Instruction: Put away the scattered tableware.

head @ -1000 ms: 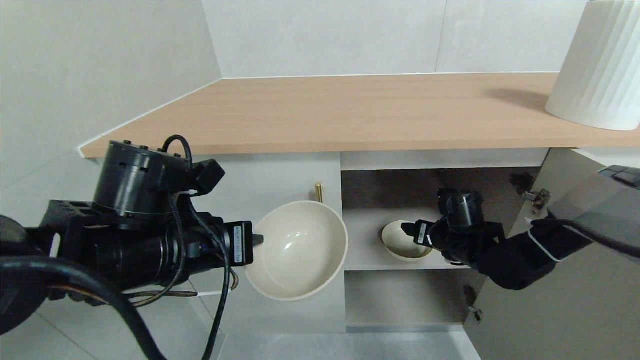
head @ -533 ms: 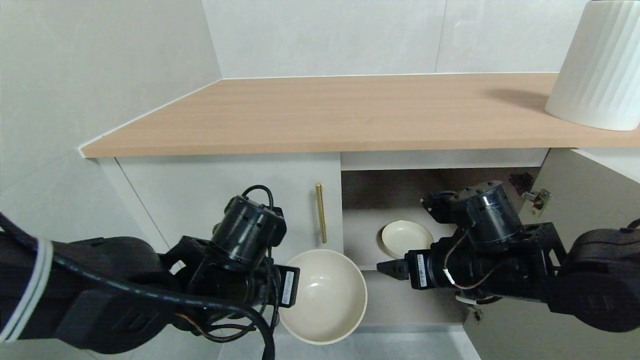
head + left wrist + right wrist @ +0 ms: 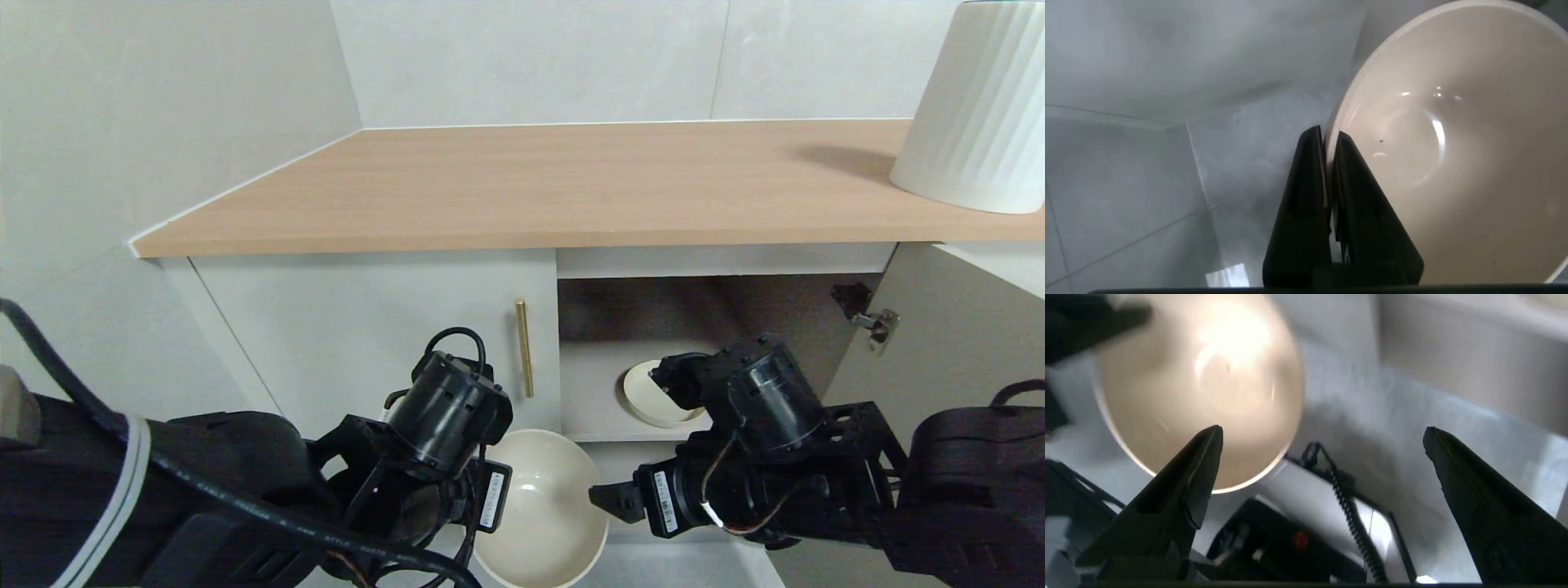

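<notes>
A large cream bowl hangs low in front of the cabinet, tilted with its inside facing me. My left gripper is shut on its rim; in the left wrist view the two fingers pinch the edge of the bowl. My right gripper is just right of that bowl, open and holding nothing. The right wrist view shows the gripper spread wide, with the bowl beyond it. A small cream bowl sits on the cabinet's middle shelf, partly hidden behind my right arm.
The wooden countertop runs above the cabinet, with a white ribbed container at its right end. The left cabinet door with a brass handle is closed. The right door stands open on its hinge.
The left gripper has dropped lower, the right one has risen, and both arms have come back toward me. The large bowl went down and right with the left gripper. The right gripper drew away from the small bowl, which stays on the shelf.
</notes>
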